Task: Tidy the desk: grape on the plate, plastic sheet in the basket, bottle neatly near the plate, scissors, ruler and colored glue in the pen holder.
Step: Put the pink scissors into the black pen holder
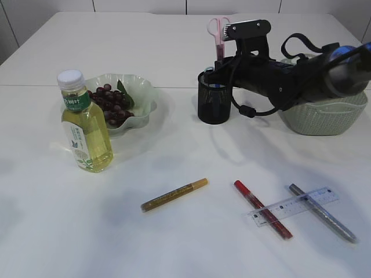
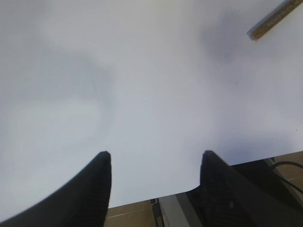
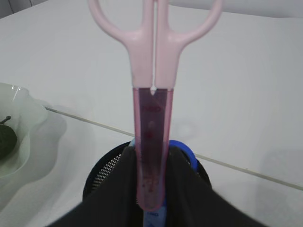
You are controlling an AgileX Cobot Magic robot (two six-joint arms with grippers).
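1. Scissors, pink-handled with a translucent pink sheath over the blades, stand upright, handles up, clamped at the sheath between the fingers of the right gripper; the tip is down at the mouth of the black mesh pen holder.
2. Pen holder sits toward the far edge of the tabletop, right of centre, with the grey-green basket just beside it nearer the right edge.
3. Left gripper hangs over bare tabletop near the front edge, its jaws wide apart and holding nothing.
4. Grapes lie on the pale green plate in the far left part of the tabletop; the bottle of yellow drink stands upright just beside the plate on its near side.
5. Gold glue pen lies near the front edge at centre.
6. Clear ruler rests across a red glue pen and a silver glue pen near the front right corner.
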